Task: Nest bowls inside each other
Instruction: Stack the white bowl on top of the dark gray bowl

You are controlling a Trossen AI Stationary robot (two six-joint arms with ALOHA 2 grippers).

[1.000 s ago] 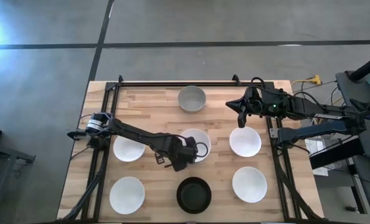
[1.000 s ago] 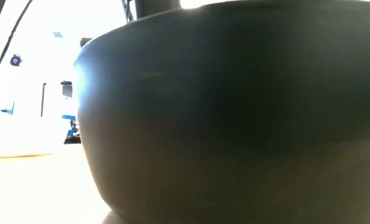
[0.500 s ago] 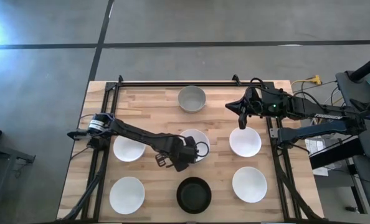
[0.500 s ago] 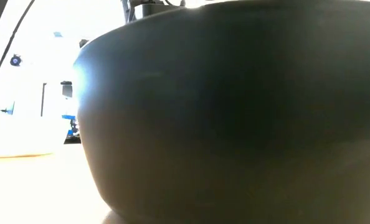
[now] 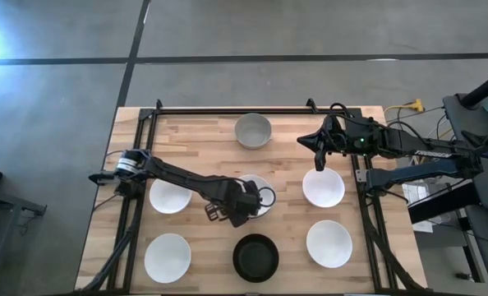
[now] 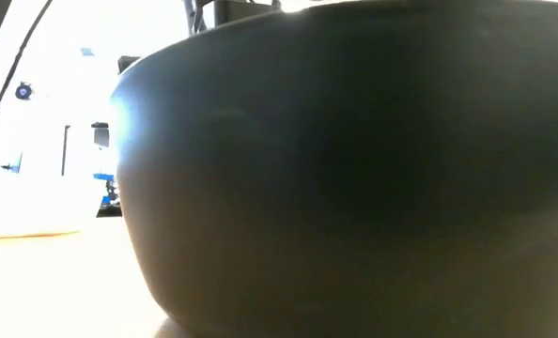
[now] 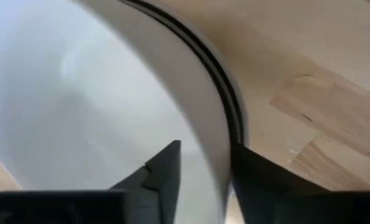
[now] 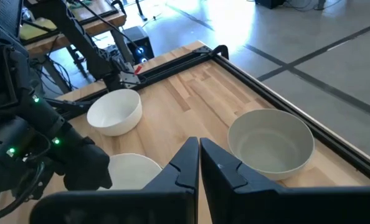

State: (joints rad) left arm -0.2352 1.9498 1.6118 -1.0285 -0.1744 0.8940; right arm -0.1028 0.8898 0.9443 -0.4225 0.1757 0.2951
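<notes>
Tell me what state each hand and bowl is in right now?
Left hand: open, astride the centre white bowl rim.
Right hand: shut, holding nothing.
Centre white bowl: upright, nested in another bowl.
Grey bowl: upright, unheld.
Black bowl: upright, unheld.
Four outer white bowls: upright, apart.

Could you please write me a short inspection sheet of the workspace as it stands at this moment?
Surface: wooden table inside a black frame.
Job's things: seven bowl spots seen from above: a light grey bowl at the far edge, a black bowl at the near edge, four single white ones, and the centre bowl, white with a dark rim showing beneath it, so it looks nested.
Clutter: nothing seen.
Pincers: left pincer straddles the centre bowl's rim, fingers parted, one on each side of the wall; right pincer shut, hanging over the table near the light grey bowl.
Cables: bundles beside the table's right edge.
Surroundings: grey concrete floor; workbenches beyond the table.
</notes>
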